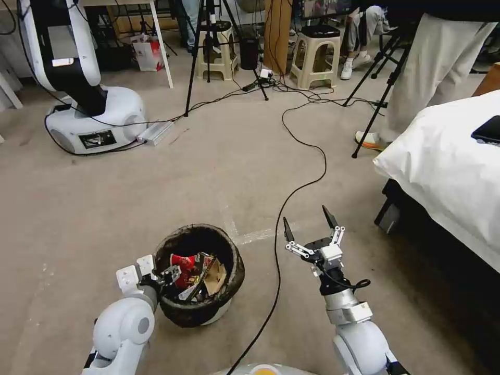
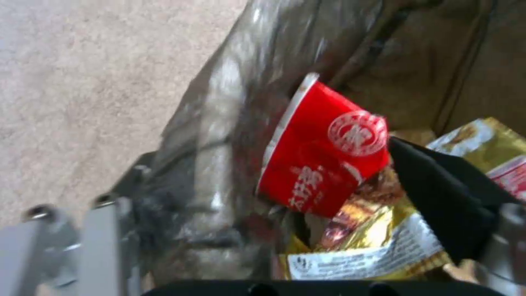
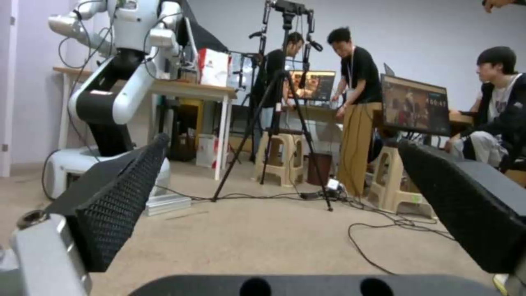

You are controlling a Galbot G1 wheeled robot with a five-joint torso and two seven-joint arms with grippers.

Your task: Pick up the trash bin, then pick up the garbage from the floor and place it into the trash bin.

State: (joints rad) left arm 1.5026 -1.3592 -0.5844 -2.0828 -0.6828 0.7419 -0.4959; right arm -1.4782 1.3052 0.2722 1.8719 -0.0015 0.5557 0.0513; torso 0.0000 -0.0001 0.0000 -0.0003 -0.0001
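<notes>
A black cable (image 1: 307, 177) snakes across the beige carpet (image 1: 156, 187). At the far left stands another white robot (image 1: 86, 99) — its base beside a table leg (image 1: 162, 49). 2 tan plastic stools (image 1: 315, 54) sit among tripod legs (image 1: 372, 114). On the right, a bed with a white duvet (image 1: 448, 166) — a dark phone (image 1: 488, 130) lies on it.

Trash bin (image 1: 200, 276) lower centre of head view, on the floor (image 1: 156, 192); garbage (image 1: 195, 273) inside it. Left tool (image 1: 169, 275) at bin's left rim, opening. Right tool (image 1: 311, 225) right of bin, apart. Cable (image 1: 291, 198) between them. Bed (image 1: 448, 166) far right.
</notes>
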